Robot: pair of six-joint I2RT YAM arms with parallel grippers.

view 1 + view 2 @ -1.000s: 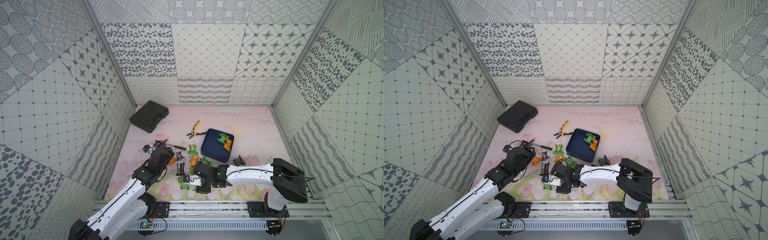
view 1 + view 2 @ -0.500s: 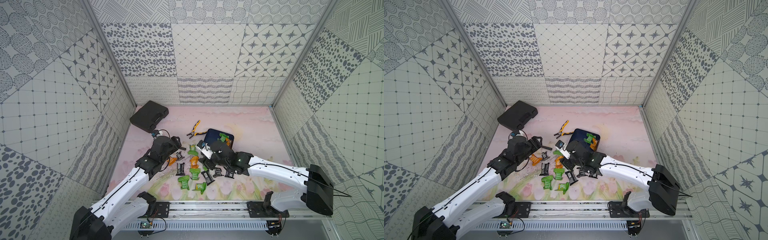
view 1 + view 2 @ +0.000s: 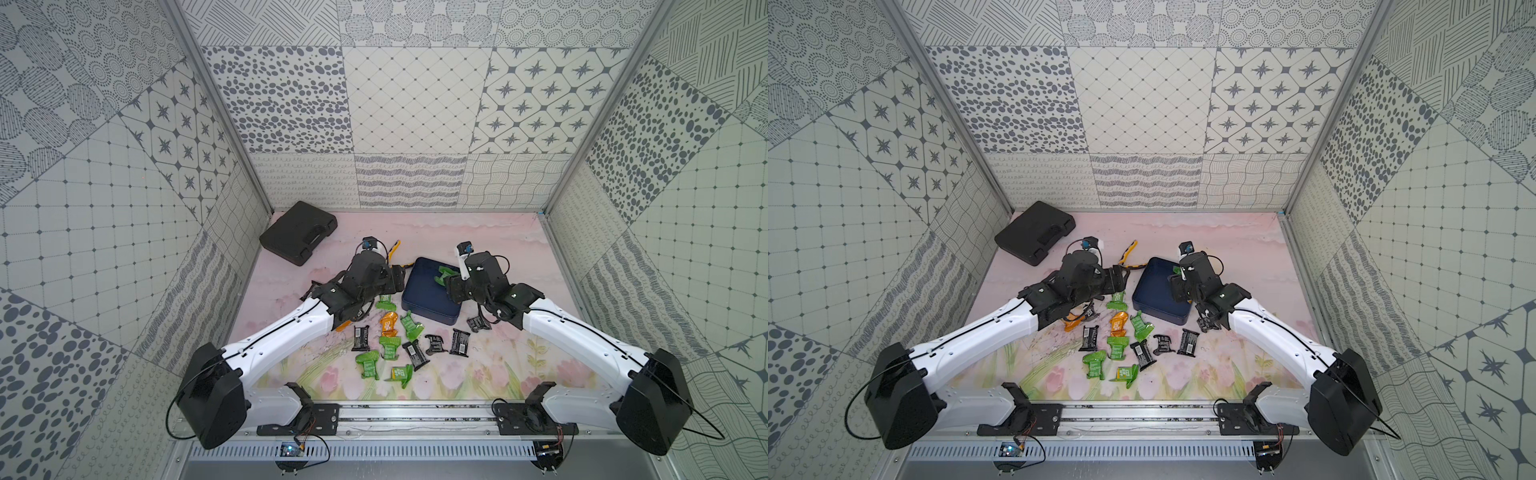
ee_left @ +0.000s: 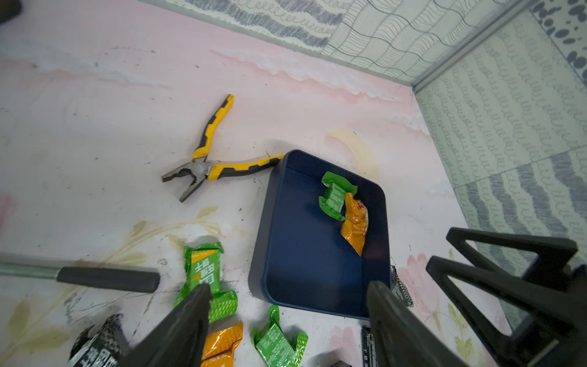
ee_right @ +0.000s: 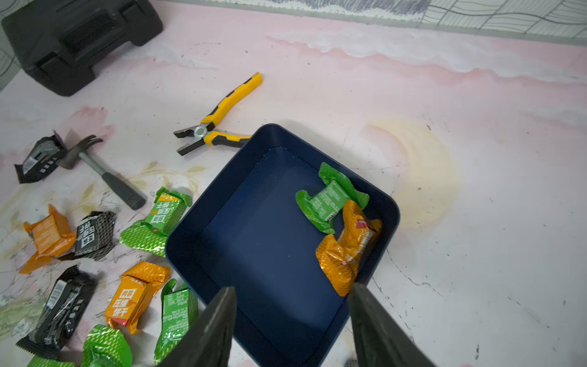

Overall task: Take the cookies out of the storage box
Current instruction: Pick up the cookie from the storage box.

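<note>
At far left lay a black case (image 3: 298, 237), then a hammer (image 5: 104, 178) on the pink surface (image 3: 498, 241). The left jaws hung open and empty, near yellow-and-black pliers (image 4: 206, 168). Most cookies (image 3: 390, 347) were strewn on the surface before the storage box (image 3: 424, 299). A loose orange packet (image 5: 135, 295) read "压缩饼干" (a black packet (image 5: 58, 305) beside it showed a barcode). In the box's far right corner, a green packet (image 5: 328, 200) touched an orange-wrapped cookie (image 5: 349, 251). The right jaws stood open over the box, gripping nothing.
</note>
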